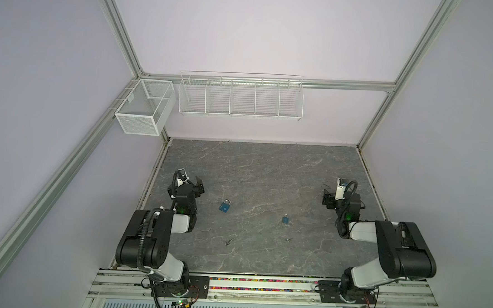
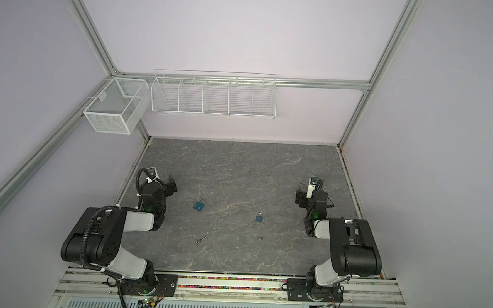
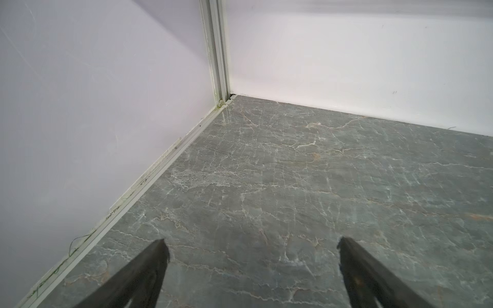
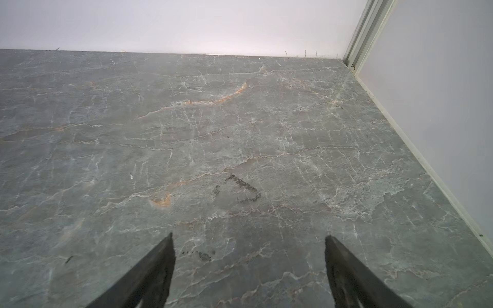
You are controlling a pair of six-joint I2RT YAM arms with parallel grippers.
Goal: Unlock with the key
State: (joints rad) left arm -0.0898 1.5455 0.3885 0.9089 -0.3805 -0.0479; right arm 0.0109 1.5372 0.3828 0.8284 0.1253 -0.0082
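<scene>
- Grey stone-look table [image 1: 267, 167]: nearest the arm bases lie the left key [image 1: 229, 241] and the right key [image 1: 288, 239], well apart.
- Farther in, the large blue padlock [image 1: 225, 206] and the small blue padlock [image 1: 285, 219] lie between the arms.
- Left gripper [image 3: 252, 244] and right gripper [image 4: 249, 238]: fingers spread wide, holding nothing.
- White wire baskets [image 1: 241, 96] hang on the back wall.

Two blue padlocks lie flat on the grey worktop [image 1: 267, 176], well apart. The larger blue padlock [image 1: 225, 206] sits left of centre, its silver shackle pointing toward the back wall. The smaller blue padlock [image 1: 285, 219] lies to its right. In front of each, nearer me, lies a small metal key [image 1: 229, 241], slanted, and a smaller key [image 1: 288, 239], too tiny to make out.
</scene>
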